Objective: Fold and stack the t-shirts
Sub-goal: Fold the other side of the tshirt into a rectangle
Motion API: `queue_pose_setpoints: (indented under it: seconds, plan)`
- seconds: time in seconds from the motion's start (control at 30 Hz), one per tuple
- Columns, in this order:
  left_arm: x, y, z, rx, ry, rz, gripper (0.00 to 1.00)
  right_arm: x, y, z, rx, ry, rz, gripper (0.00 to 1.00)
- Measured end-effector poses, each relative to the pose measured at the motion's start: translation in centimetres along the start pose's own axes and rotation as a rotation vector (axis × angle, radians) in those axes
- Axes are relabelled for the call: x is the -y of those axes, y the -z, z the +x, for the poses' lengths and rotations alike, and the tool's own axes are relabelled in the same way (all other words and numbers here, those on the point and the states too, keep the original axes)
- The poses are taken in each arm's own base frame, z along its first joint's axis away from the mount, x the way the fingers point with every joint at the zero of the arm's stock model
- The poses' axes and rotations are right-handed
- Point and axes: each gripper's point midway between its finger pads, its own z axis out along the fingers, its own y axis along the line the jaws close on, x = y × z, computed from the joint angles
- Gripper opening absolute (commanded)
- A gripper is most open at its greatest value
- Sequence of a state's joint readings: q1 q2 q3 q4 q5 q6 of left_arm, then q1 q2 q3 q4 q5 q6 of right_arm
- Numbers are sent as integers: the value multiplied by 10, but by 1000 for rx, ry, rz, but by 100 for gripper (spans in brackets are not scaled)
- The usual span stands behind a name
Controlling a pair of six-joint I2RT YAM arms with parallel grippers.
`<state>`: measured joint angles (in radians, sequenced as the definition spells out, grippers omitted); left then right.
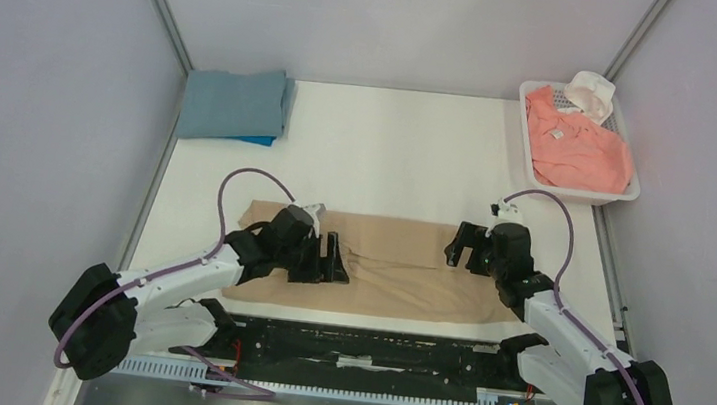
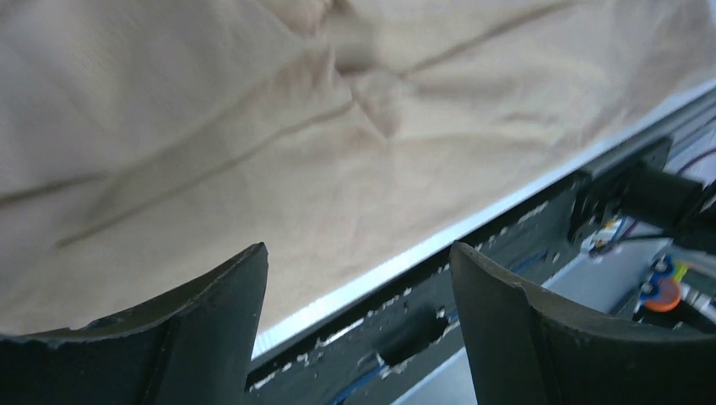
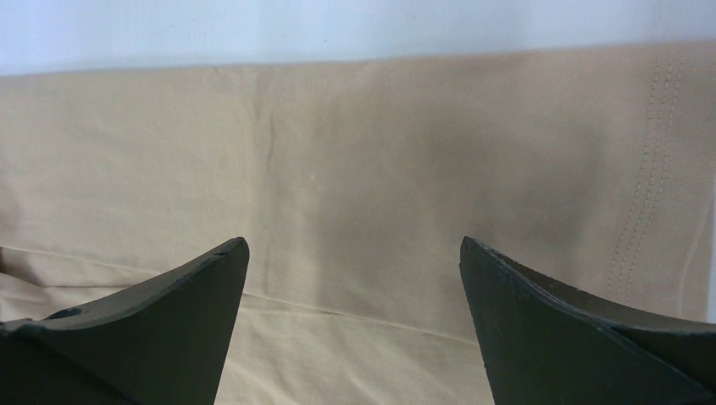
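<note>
Already a grey-blue t-shirt (image 1: 236,102) lies folded beyond the tan t-shirt (image 1: 397,272). That one is spread, seemingly part-folded, under the left gripper (image 1: 336,261) and right gripper (image 1: 458,245), both spread and empty. A salmon-pink t-shirt (image 1: 577,145) beyond its right end awaits, unfolded.

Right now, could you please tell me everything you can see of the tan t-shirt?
The tan t-shirt is soft cloth, folded into a wide creased strip, flat on the white table near its front edge. Double stitching crosses its right end. Open jaws of the left arm and right arm hang above it; contact unclear.
</note>
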<state>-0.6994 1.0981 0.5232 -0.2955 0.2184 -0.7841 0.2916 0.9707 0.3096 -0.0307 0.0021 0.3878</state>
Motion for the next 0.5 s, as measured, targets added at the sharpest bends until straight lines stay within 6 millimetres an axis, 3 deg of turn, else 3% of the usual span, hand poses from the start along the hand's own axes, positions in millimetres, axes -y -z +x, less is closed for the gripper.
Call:
queue_pose_setpoints:
  seconds: [0.1,0.17,0.37,0.5]
  plan:
    - [-1,4,22,-53,-38,-11,85,2,1,0,2,6,8,98]
    - [-6,8,20,-31,-48,-52,85,3,1,0,4,8,15,98]
    - [2,15,-43,198,-57,-141,85,4,2,0,4,17,18,98]
    - [-6,-7,-81,266,-18,-225,85,6,2,2,3,19,21,98]
